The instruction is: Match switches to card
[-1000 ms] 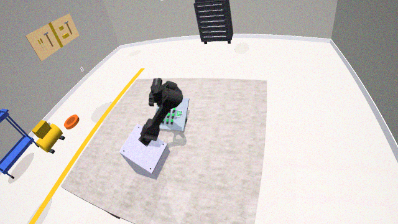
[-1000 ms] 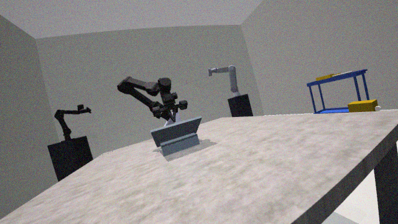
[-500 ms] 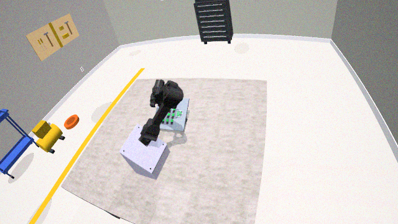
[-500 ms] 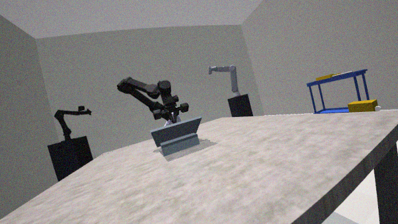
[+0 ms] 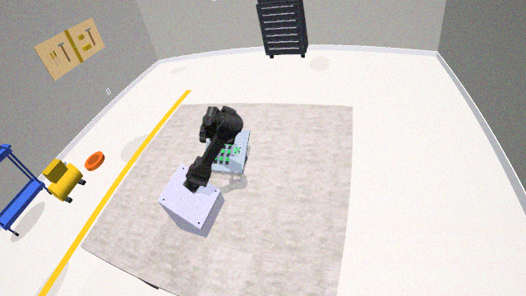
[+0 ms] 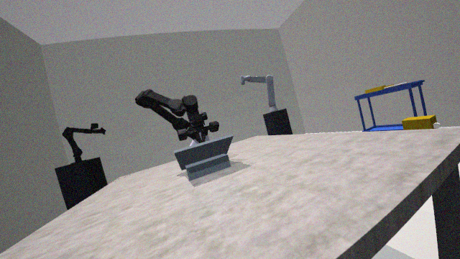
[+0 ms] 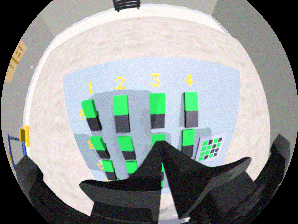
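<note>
The pale blue panel [image 7: 220, 90] leans on the worktop [image 5: 288, 185], tilted toward the arm. Its switches [image 7: 157, 111] are green-and-dark-grey rockers in columns numbered 1 to 4. The small green-and-dark checkered card [image 7: 213, 148] sits at the grid's right edge, beside the nearer rows.

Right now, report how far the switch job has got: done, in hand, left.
Done: cannot be confirmed; the small green-and-dark reference card is too blurred to compare with the grid. In hand: the black gripper, jaws shut on nothing, sits low over the pale blue switch panel, tip near the grid's third column. Left: any switches that differ from the card, then lifting clear and holding still.
</note>
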`<state>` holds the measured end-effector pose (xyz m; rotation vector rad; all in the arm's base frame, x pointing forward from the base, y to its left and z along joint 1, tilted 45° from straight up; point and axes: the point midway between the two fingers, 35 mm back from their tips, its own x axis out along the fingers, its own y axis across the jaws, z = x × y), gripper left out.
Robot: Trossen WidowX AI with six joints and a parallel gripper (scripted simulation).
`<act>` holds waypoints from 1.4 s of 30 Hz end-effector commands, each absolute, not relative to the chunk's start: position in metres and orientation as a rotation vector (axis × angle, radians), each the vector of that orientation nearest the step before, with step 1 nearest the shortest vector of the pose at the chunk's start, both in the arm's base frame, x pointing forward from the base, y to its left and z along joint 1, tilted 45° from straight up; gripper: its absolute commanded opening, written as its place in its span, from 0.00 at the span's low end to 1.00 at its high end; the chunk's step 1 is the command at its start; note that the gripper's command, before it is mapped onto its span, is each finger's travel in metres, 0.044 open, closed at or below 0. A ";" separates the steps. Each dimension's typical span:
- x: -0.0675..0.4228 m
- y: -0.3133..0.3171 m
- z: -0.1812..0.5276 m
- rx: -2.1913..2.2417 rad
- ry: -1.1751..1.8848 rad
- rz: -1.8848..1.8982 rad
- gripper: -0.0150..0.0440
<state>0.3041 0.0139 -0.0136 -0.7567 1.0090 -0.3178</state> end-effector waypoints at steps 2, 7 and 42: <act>0.304 0.014 -0.015 -0.759 1.012 -0.313 0.25; 0.304 0.014 -0.015 -0.759 1.012 -0.313 0.25; 0.306 0.012 -0.017 -0.759 1.012 -0.313 0.25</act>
